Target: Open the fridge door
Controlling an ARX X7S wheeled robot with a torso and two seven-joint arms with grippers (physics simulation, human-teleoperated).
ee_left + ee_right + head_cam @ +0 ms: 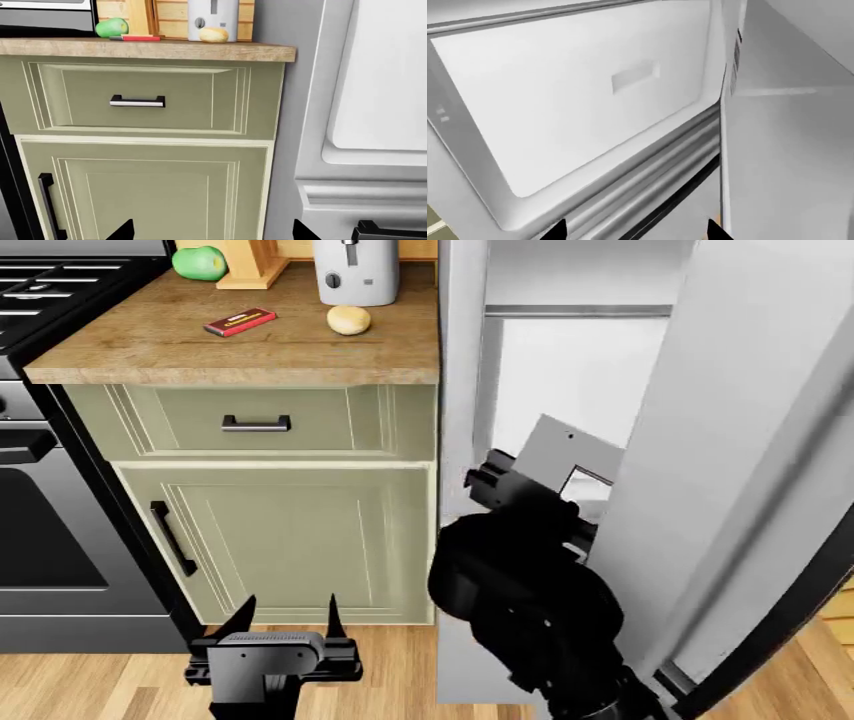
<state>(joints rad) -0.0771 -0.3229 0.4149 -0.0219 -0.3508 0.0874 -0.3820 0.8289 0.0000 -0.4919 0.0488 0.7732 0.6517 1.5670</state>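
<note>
Right claw (634, 231) spread, empty; pale fridge door (747, 440) swung open.

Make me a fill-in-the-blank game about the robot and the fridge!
1. The fridge door is swung ____, so you can see inside the fridge.
2. On the wooden counter, the round fruit in the back corner is an apple coloured ____.
3. The robot's ____ arm reaches in by the fridge door.
4. The fingers of the left gripper stand spread ____, holding nothing.

Missing words: open; green; right; apart
</note>
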